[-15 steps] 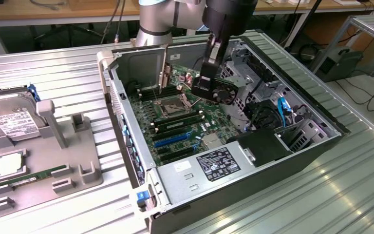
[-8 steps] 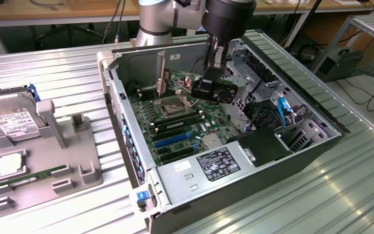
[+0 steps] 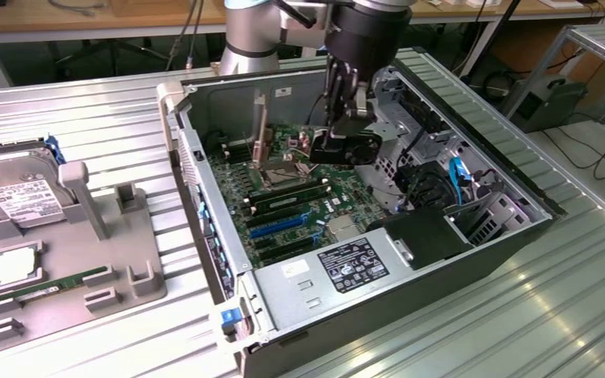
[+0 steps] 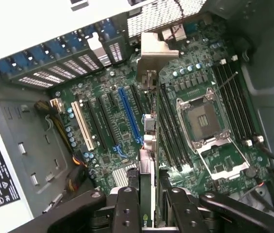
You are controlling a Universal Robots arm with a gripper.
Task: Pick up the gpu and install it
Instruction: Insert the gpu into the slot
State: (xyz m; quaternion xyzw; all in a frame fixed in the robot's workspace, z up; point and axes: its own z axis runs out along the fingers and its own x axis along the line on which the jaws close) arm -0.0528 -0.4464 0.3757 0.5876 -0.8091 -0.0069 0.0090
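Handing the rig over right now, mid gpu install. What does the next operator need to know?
The gripper is shut on the gpu, held edge-on.
The gpu is inside the open PC case, over the motherboard, beside the blue slot, bracket end toward the rear slot covers.
Done: pickup, carry into the case.
Left: the install. I cannot tell whether the card has entered a slot.

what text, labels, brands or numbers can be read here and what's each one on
No text here can be read well enough to quote.
Power supply label: white print and marks on black, too small to read.
Hard drive label: dark print on white, too small to read.
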